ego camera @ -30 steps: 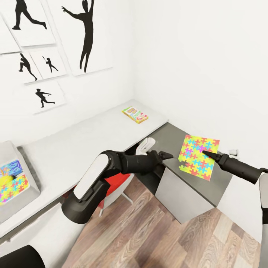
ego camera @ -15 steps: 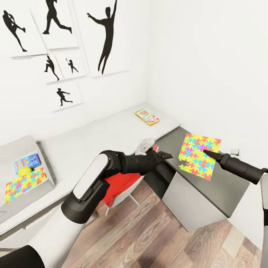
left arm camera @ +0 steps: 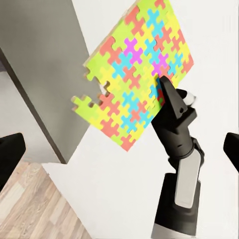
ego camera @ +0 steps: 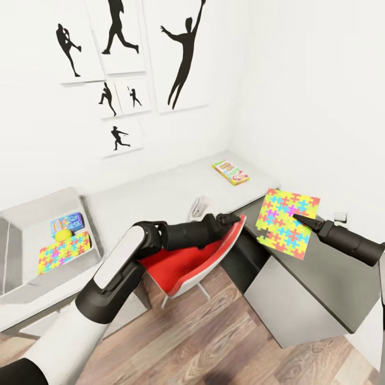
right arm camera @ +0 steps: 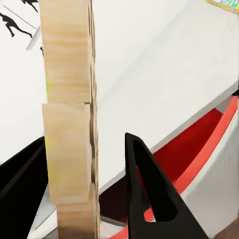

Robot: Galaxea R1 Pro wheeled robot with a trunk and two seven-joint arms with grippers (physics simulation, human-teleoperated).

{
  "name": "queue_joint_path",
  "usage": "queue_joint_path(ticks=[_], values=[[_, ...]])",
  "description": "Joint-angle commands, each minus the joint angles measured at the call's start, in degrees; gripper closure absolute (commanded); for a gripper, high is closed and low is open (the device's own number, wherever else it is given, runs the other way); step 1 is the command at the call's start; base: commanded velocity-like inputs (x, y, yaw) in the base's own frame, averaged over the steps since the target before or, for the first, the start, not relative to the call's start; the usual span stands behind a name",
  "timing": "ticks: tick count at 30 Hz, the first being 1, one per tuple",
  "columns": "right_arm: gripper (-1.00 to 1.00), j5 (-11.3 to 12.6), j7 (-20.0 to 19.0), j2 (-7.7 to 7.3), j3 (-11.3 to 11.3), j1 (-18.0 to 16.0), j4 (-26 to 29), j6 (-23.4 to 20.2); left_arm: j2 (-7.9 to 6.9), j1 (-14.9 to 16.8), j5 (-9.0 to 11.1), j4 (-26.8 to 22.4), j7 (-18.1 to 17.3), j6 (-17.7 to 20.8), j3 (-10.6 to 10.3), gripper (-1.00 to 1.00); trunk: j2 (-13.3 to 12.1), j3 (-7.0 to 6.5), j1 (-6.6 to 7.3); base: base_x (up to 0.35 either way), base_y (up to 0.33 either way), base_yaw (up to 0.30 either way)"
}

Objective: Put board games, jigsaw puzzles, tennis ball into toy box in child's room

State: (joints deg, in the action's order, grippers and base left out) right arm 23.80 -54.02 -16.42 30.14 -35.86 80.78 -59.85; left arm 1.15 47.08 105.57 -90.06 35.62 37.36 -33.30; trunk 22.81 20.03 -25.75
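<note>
My right gripper (ego camera: 299,218) pinches the jigsaw puzzle (ego camera: 286,222) on edge, right of frame; the toy box (ego camera: 32,211) lies far left, beyond my left gripper (ego camera: 235,217), whose fingers appear spread, though the head view is poor.

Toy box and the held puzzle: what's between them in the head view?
In the head view, the left arm and a red chair lie between the toy box and the puzzle held by the right gripper.
</note>
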Motion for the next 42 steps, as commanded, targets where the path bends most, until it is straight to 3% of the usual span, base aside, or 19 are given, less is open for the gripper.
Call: queue_joint_path(ticks=[1,3,6,8,9,12,17,26,35,42], values=[[1.0,-0.08,-0.53,-0.01,-0.01,-0.02,0.08,-0.15,-0.89,0.04,0.59,-0.02,-1.78,-0.03,0.03,-1.0,0.1,0.04,-0.03,0.0,0.0,0.237],[1.0,0.18,-1.61,-0.01,-0.2,0.02,0.17,-0.15,-3.29,0.0,0.23,0.04,-8.17,-0.07,-0.03,-1.0,0.1,-0.07,-0.03,0.0,0.0,0.237],[1.0,0.4,-3.53,-0.01,-0.36,0.1,0.26,-0.15,-6.02,-0.12,-1.96,0.38,-16.37,-0.13,-0.14,-1.0,0.1,-0.24,-0.03,0.0,0.0,0.238],[1.0,0.49,-4.46,-0.01,-0.47,0.26,0.29,-0.15,-7.06,-0.45,-4.08,0.62,-20.52,-0.15,-0.14,-1.0,0.1,-0.35,-0.03,0.0,0.0,0.241],[1.0,0.54,-5.1,0.01,-0.65,0.55,0.31,-0.15,-7.64,-0.86,-6.15,0.96,-23.68,-0.28,-0.11,-1.0,0.1,-0.41,-0.03,0.0,0.0,0.245],[1.0,0.59,-5.91,0.02,-1.87,0.87,0.33,-0.15,-8.07,-1.24,-8.1,1.85,-26.8,-0.45,-0.06,-1.0,0.1,-0.56,-0.03,0.0,0.0,0.247],[1.0,0.62,-6.91,0.07,-4.4,1.07,0.34,-0.15,-8.23,-1.51,-9.53,3.66,-29.37,-0.44,-0.03,-1.0,0.1,-0.82,-0.03,0.0,0.0,0.25],[1.0,0.65,-7.39,0.31,-6.75,1.16,0.34,-0.15,-8.06,-1.57,-9.65,7.48,-30.95,-0.23,-0.06,-1.0,0.1,-1.27,-0.03,0.0,0.0,0.252],[1.0,0.71,-7.49,0.61,-12.19,1.17,0.41,-0.15,-6.6,-1.3,-10.13,12.01,-34.8,-0.12,-0.1,-1.0,0.1,-1.72,-0.03,0.0,0.0,0.252],[1.0,0.77,-7.51,0.66,-13.32,1.15,0.43,-0.15,-6.33,-1.29,-10.03,13.01,-35.44,-0.1,-0.1,-1.0,0.1,-2.06,-0.03,0.0,0.0,0.254]])
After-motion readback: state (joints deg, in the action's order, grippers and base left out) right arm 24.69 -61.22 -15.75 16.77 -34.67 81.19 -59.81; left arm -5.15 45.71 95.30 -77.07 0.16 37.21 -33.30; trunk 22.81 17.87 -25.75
